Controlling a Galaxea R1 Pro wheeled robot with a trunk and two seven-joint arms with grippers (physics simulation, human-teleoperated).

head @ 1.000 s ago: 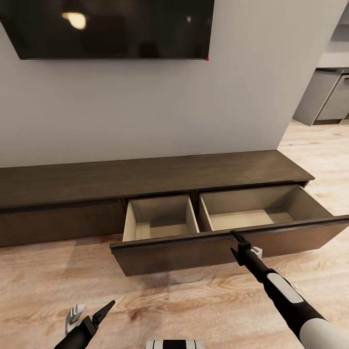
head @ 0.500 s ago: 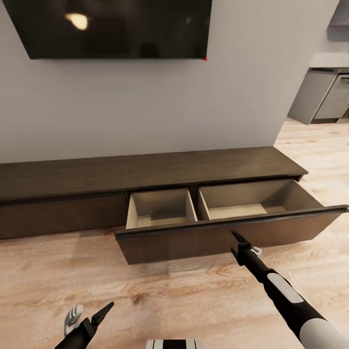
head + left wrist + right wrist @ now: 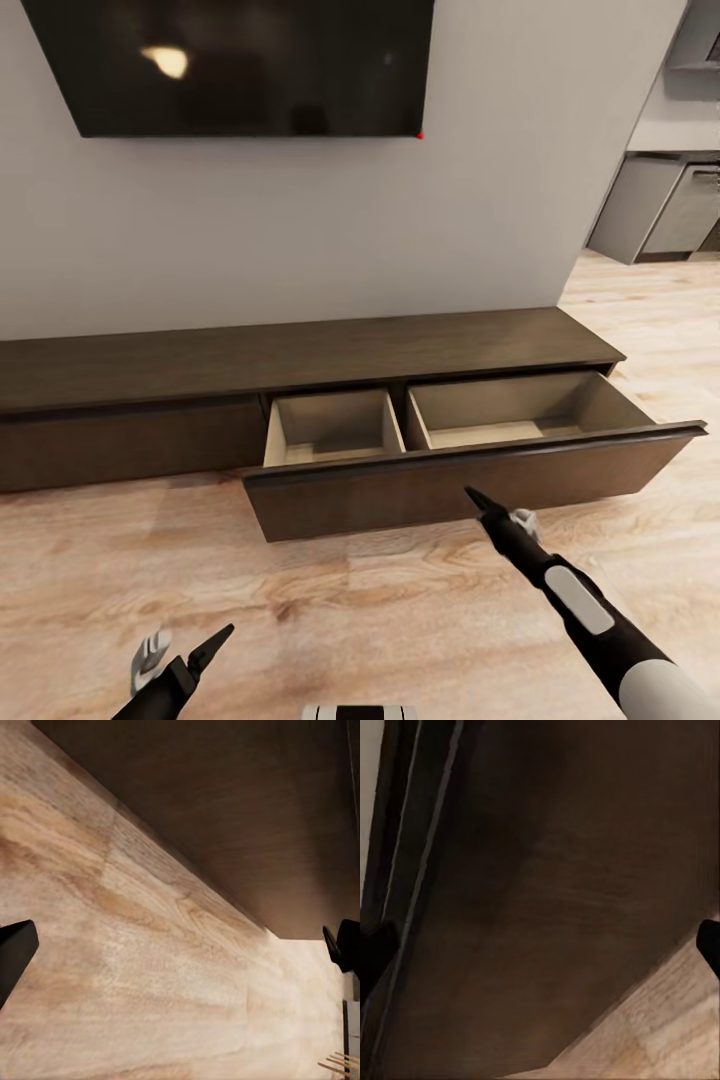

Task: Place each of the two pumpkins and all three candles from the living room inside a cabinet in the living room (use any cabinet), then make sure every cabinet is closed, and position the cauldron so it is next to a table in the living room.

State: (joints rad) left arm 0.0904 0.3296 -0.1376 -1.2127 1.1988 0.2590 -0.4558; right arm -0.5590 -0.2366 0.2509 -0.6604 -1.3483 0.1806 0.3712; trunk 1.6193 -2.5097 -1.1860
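Observation:
The long, low dark brown cabinet (image 3: 300, 355) runs along the wall. Its wide drawer (image 3: 450, 480) stands pulled out, and both pale compartments (image 3: 330, 425) are bare inside. My right gripper (image 3: 495, 508) hovers open just in front of the drawer's front panel (image 3: 555, 885), a little apart from it, with nothing between its fingers. My left gripper (image 3: 182, 650) hangs open low over the wood floor (image 3: 150, 960), holding nothing. The pumpkins, candles and cauldron are out of view.
A black TV (image 3: 240, 60) hangs on the grey wall above the cabinet. Grey kitchen units (image 3: 660, 210) stand at the far right past the wall's corner. Wood floor (image 3: 350, 600) spreads between me and the drawer.
The view has backed off and shifted a little. My right gripper has left the drawer front's top edge and dropped lower, away from the panel. The left gripper has stayed put.

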